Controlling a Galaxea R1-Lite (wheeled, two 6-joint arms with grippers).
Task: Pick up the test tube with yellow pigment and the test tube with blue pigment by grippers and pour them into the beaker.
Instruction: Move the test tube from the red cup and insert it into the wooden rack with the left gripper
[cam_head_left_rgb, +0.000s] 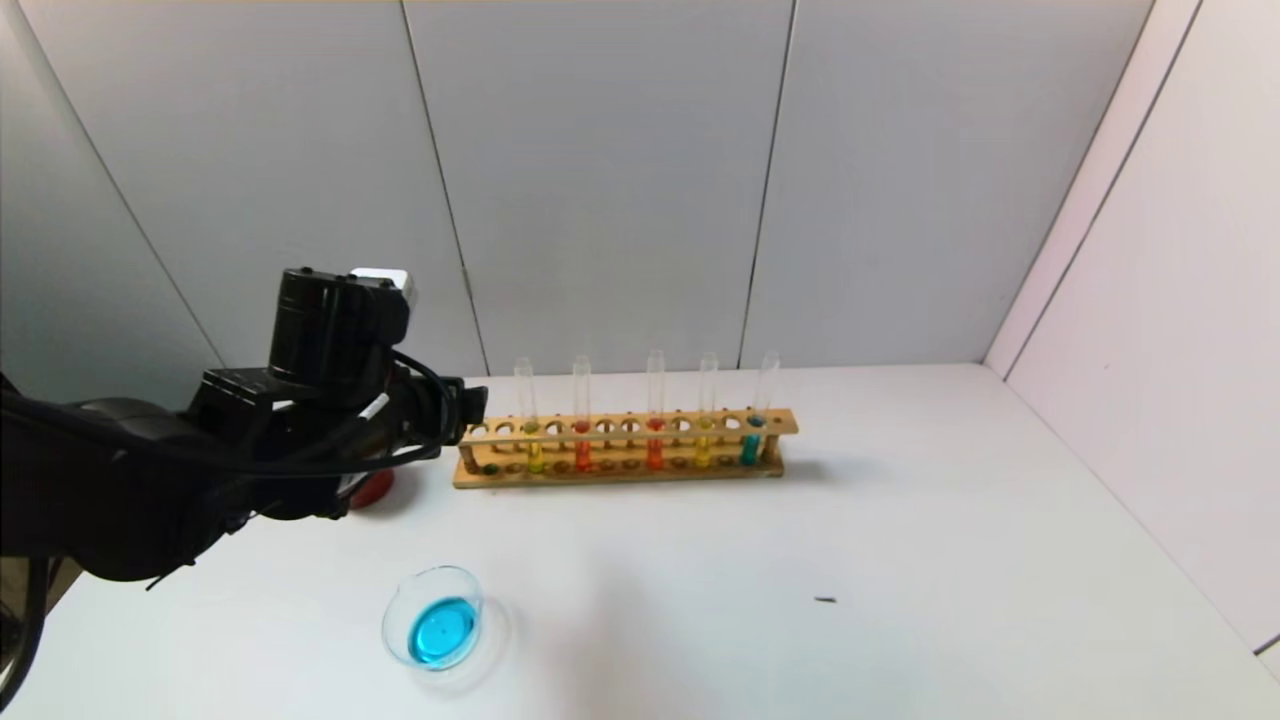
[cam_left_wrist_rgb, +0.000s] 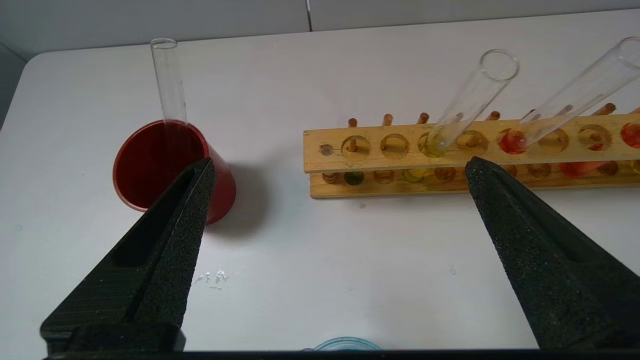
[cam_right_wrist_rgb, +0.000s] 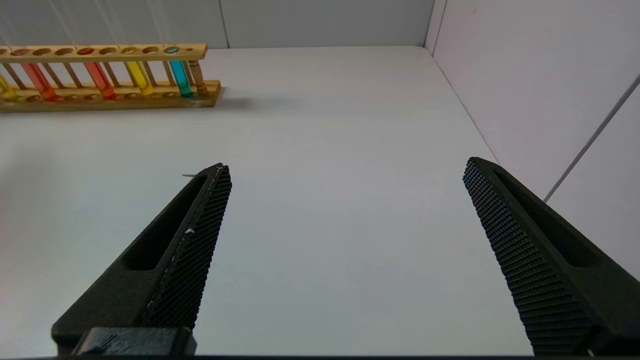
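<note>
Blue liquid already sits in the beaker (cam_head_left_rgb: 437, 628) near the worktop's front-left. Your left gripper (cam_left_wrist_rgb: 340, 170) hangs wide open, empty, by the rack's (cam_head_left_rgb: 625, 452) left end. Yellow tube (cam_head_left_rgb: 705, 424) is racked; likely go for it next.

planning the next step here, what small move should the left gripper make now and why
Probably swing the open, empty left gripper toward the yellow-liquid glass test tube in the wooden rack: the clear glass beaker holds only blue liquid, and an empty glass tube stands in the dark red cup.
</note>
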